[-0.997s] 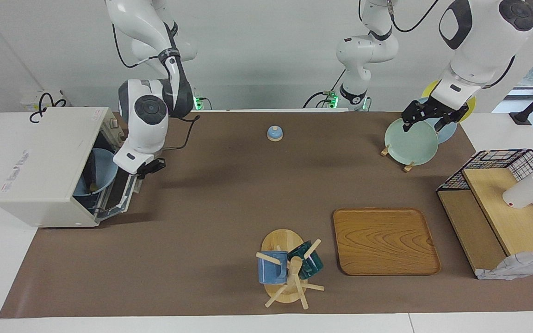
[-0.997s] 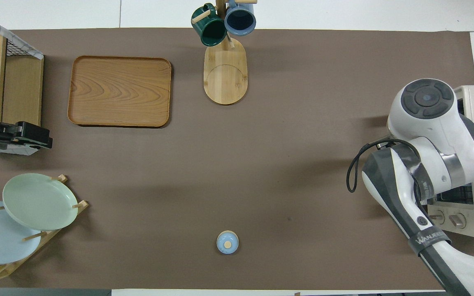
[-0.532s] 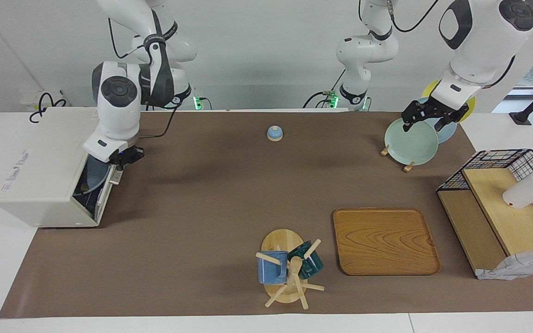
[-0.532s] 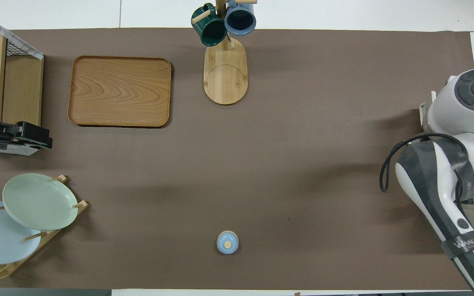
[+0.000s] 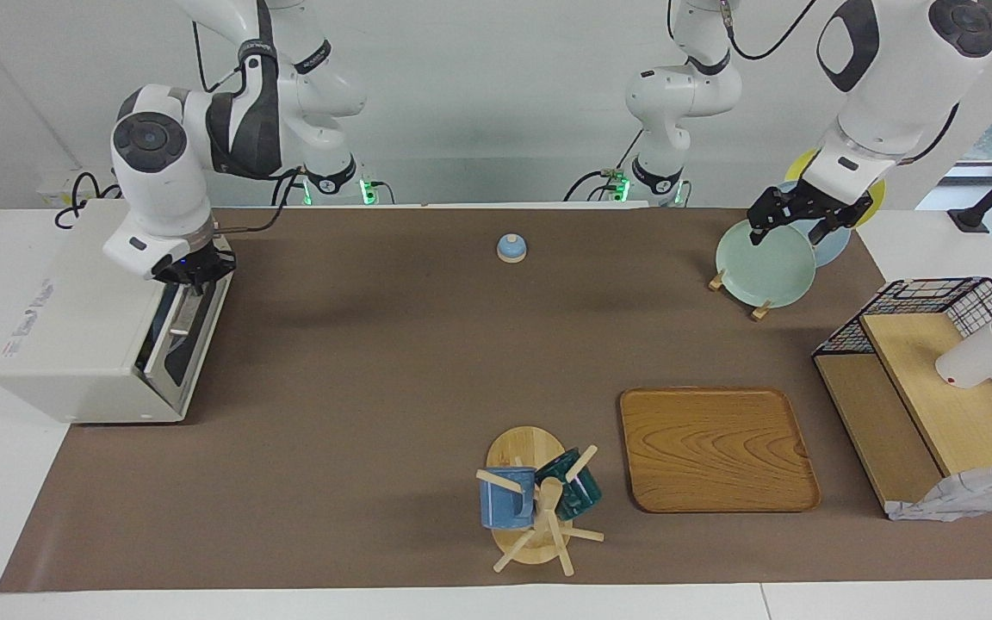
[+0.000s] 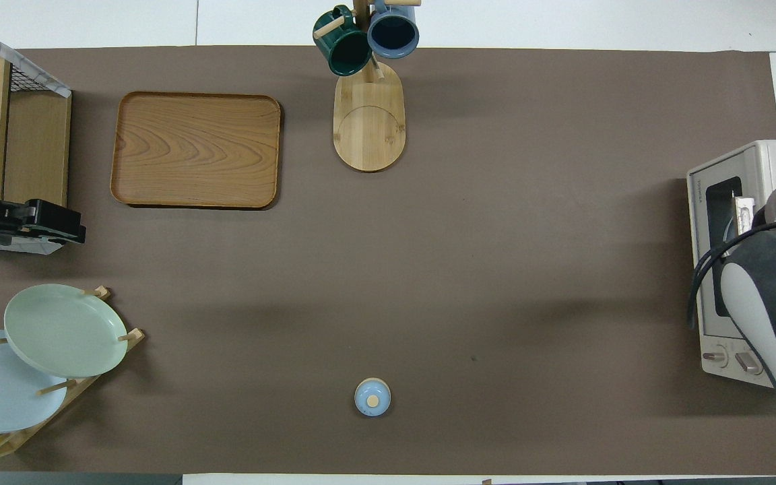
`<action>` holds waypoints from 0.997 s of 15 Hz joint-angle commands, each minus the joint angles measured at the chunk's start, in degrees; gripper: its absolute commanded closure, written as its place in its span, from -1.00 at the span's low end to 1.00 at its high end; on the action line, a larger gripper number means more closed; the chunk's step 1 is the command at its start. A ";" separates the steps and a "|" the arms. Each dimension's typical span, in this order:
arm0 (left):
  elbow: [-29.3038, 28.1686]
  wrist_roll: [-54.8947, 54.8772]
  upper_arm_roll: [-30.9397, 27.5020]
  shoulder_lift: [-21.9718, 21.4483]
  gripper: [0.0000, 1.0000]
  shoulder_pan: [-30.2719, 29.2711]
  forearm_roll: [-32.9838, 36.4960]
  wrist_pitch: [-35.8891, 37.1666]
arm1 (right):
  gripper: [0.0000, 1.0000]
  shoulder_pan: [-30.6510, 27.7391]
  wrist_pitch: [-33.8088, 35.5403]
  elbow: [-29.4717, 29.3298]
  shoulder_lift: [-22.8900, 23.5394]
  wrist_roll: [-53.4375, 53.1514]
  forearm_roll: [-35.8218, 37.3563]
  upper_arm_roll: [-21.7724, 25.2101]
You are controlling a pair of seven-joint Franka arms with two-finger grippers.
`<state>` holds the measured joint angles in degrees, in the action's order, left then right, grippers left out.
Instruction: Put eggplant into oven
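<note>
The off-white oven (image 5: 74,327) (image 6: 725,269) stands at the right arm's end of the table, and its dark glass door (image 5: 182,336) is closed. The eggplant is hidden in both views. My right gripper (image 5: 192,277) is at the top edge of the oven door, by the handle; in the overhead view the arm covers it. My left gripper (image 5: 790,228) (image 6: 68,225) waits open and empty in the air by the plate rack.
A rack holds a green plate (image 5: 763,263) (image 6: 65,330) and other plates. A small blue bell (image 5: 511,248) (image 6: 372,397) sits near the robots. A wooden tray (image 5: 716,448) (image 6: 196,149), a mug tree (image 5: 535,499) (image 6: 368,114) and a wire shelf (image 5: 926,379) stand farther out.
My right gripper rose and swung toward the oven, bringing the door from wide open to closed. The blue bowl seen inside the oven is now hidden. The left arm stayed still.
</note>
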<state>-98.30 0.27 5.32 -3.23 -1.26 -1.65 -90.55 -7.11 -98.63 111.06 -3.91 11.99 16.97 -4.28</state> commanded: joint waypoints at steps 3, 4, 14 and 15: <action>-0.23 -0.63 0.66 -0.46 -1.00 -0.93 0.86 0.11 | 0.71 -0.80 9.50 -10.51 -0.75 1.63 -6.05 -0.20; -0.23 -0.63 0.66 -0.46 -1.00 -0.93 0.86 0.11 | 0.65 -0.72 10.90 -11.30 -0.75 1.55 -7.20 -0.11; -0.23 -0.63 0.66 -0.46 -1.00 -0.93 0.86 0.11 | -1.00 0.16 14.33 -16.40 1.63 0.84 -12.67 0.59; -0.23 -0.63 0.66 -0.46 -1.00 -0.93 0.86 0.11 | -1.00 0.25 14.17 -16.93 2.58 0.75 -12.75 0.59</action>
<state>-98.29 0.27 5.32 -3.23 -1.26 -1.65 -90.55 -6.90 -86.29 96.80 -3.25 12.05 4.87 -3.39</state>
